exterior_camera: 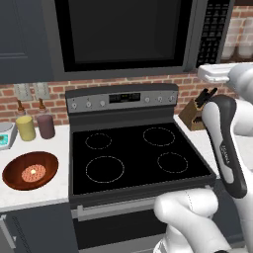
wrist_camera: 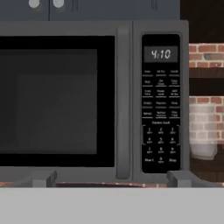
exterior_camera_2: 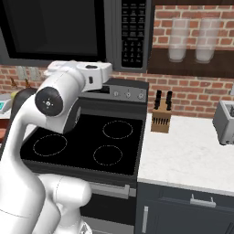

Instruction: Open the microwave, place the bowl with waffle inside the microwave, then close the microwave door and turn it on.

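Observation:
The microwave [exterior_camera: 123, 34] hangs above the stove, and its microwave door [wrist_camera: 57, 100] is shut. The door's vertical bar handle [wrist_camera: 123, 103] runs just left of the button panel [wrist_camera: 160, 103]. In the hand view my gripper [wrist_camera: 111, 180] faces the microwave front from a short distance. It is open wide, with nothing between its fingertips [wrist_camera: 41, 178]. The reddish-brown bowl [exterior_camera: 20, 168] sits on the counter left of the stove. The waffle [exterior_camera: 33, 173] lies in it. My arm [exterior_camera_2: 55, 100] is raised over the stove at microwave height.
The black stove [exterior_camera: 133, 153] lies below the microwave. A yellow canister [exterior_camera: 25, 127] and a maroon canister [exterior_camera: 46, 125] stand behind the bowl. A knife block [exterior_camera_2: 160, 119] and a toaster [exterior_camera_2: 225, 122] are on the right counter. Glasses [exterior_camera_2: 177, 45] stand on a shelf.

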Controlling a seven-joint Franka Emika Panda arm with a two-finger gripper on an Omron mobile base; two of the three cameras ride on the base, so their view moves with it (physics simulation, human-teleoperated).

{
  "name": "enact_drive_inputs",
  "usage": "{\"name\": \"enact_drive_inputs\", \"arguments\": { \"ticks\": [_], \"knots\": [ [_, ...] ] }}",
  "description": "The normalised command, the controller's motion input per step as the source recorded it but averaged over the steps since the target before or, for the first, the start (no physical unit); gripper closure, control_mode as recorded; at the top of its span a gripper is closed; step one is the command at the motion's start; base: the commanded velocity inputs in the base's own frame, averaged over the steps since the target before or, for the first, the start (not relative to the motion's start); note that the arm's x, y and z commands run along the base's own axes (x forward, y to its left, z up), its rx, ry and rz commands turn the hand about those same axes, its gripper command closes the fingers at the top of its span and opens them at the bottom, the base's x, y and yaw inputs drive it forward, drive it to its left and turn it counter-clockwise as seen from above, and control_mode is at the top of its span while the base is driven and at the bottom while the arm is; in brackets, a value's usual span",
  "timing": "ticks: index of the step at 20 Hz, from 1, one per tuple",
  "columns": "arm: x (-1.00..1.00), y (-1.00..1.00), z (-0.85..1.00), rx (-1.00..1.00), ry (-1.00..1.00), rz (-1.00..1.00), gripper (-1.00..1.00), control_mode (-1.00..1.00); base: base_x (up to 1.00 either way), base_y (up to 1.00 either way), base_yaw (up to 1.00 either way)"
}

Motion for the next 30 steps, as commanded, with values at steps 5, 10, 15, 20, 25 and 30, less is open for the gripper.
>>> {"name": "enact_drive_inputs", "arguments": {
  "ticks": [5, 10, 15, 20, 25, 30],
  "knots": [
    [0.18, -0.18, 0.01, 0.03, 0.02, 0.0, -1.0, -1.0, 0.0, 0.0, 0.0],
    [0.19, -0.08, 0.0, 0.01, 0.01, 0.0, -1.0, -1.0, 0.0, 0.0, 0.0],
    [0.22, 0.0, 0.23, 0.0, 0.02, 0.0, -1.0, -1.0, 0.0, 0.0, 0.0],
    [0.29, 0.0, 0.03, 0.0, 0.0, 0.0, -1.0, -1.0, 0.0, 0.0, 0.0],
    [0.39, 0.0, 0.02, 0.0, 0.0, 0.0, -1.0, -1.0, 0.0, 0.0, 0.0],
    [0.32, 0.0, 0.04, 0.0, 0.0, 0.0, -1.0, -1.0, 0.0, 0.0, 0.0]
  ]
}}
